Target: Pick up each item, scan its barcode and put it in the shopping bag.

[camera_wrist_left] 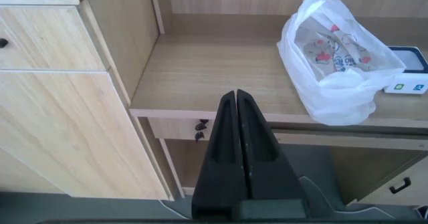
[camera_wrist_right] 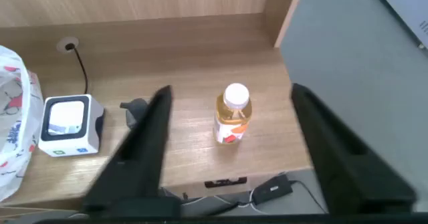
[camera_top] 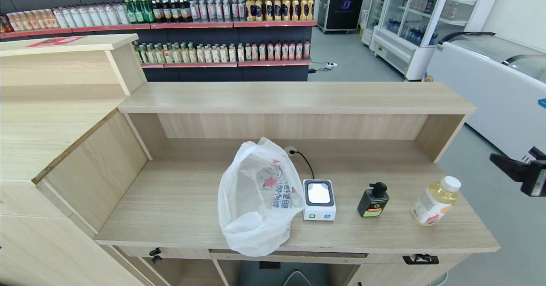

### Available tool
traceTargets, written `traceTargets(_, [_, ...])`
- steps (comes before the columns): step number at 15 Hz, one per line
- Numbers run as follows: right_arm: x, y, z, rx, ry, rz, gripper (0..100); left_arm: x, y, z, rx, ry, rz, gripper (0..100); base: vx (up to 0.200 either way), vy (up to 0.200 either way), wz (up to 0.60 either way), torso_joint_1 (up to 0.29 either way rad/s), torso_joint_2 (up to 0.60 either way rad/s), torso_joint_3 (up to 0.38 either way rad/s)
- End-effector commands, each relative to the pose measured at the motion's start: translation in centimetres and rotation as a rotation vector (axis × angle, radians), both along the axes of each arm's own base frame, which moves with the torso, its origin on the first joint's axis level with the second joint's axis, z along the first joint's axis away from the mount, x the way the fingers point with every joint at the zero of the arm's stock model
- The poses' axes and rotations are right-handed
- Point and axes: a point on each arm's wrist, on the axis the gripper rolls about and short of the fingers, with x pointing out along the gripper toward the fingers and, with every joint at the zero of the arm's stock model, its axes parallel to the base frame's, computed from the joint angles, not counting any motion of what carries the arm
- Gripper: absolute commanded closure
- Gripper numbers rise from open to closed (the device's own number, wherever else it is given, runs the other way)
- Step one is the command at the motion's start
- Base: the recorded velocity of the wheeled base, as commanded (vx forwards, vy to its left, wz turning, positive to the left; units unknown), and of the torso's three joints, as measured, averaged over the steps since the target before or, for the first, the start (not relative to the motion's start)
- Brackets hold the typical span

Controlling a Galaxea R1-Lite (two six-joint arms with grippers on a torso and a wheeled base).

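While right gripper [camera_wrist_right: 231,93] gapes, bottle [camera_wrist_right: 233,117] ahead, untouched.

Wooden counter [camera_top: 170,209] carries, left to right: shopping bag [camera_top: 251,200], scanner [camera_top: 319,200], black pump bottle [camera_top: 373,200], yellow drink bottle [camera_top: 435,200].

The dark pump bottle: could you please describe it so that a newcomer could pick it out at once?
On the wooden counter, look right of the white shopping bag and the white scanner. The pump bottle stands between that scanner and a taller bottle of yellow liquid. It alone is dark, with a black pump head.
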Motion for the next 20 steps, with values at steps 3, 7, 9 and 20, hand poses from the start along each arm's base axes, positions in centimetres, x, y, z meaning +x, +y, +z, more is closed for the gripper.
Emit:
traceTargets(3, [8.4, -2.0, -6.6, -0.074, 0.139, 0.189, 0, 0.0, 0.0, 0.0, 0.000, 0.000, 0.000, 100, 0.000, 0.000, 0.00, 0.000, 0.00, 0.000])
traceTargets(7, [9.9, -2.0, -10.1, -0.163, 0.230, 0.384, 0, 0.0, 0.0, 0.0, 0.000, 0.000, 0.000, 100, 0.000, 0.000, 0.00, 0.000, 0.00, 0.000])
traceTargets(9, [10.3, -2.0, -11.5, -0.185, 0.265, 0.430, 0, 0.0, 0.0, 0.0, 0.000, 0.000, 0.000, 100, 0.000, 0.000, 0.00, 0.000, 0.00, 0.000])
traceTargets(20, [13.0, -1.3, -15.1, -0.166, 0.294, 0.623, 0, 0.0, 0.0, 0.0, 0.000, 0.000, 0.000, 100, 0.000, 0.000, 0.00, 0.000, 0.00, 0.000])
